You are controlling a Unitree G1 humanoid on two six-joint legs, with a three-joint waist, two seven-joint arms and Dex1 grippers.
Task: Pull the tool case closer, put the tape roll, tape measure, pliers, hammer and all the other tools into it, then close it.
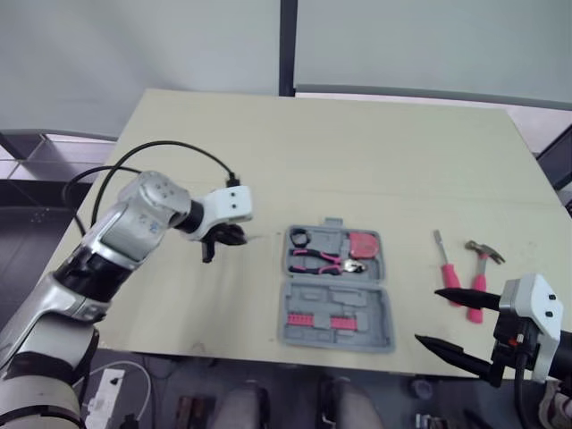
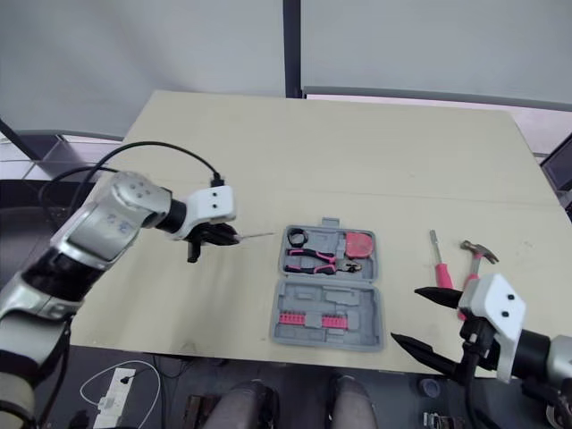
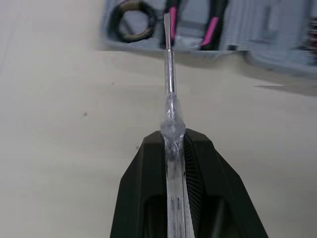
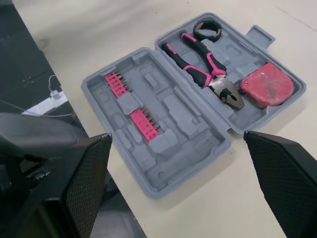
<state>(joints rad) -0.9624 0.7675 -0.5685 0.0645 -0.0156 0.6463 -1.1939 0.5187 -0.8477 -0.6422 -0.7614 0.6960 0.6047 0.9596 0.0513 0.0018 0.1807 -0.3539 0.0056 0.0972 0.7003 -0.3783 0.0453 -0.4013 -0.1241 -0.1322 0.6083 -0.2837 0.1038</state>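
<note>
The left tool (image 3: 173, 138) clamps a clear-handled flat screwdriver (image 3: 169, 64), tip near the open grey plastic tool case (image 1: 375, 304); the right tool (image 1: 429, 315) is wide open, empty. The smooth handle could twist, missing its slot.

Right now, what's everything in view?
table: 1, beige, under everything
tool case: 1, grey, open, near edge, centre
pliers: 1, pink-black, case's far half
tape roll: 1, black, case, by pliers' handles
tape measure: 1, red, case's far half
bit strips: 2, pink, case's near half
pink screwdriver: 1, pink handle, table, right of case
hammer: 1, pink handle, beside pink screwdriver
clear screwdriver: 1, clear handle, in left hand
left hand: 1, black, shut on clear screwdriver, left of case
right hand: 1, black, open, right of case
</note>
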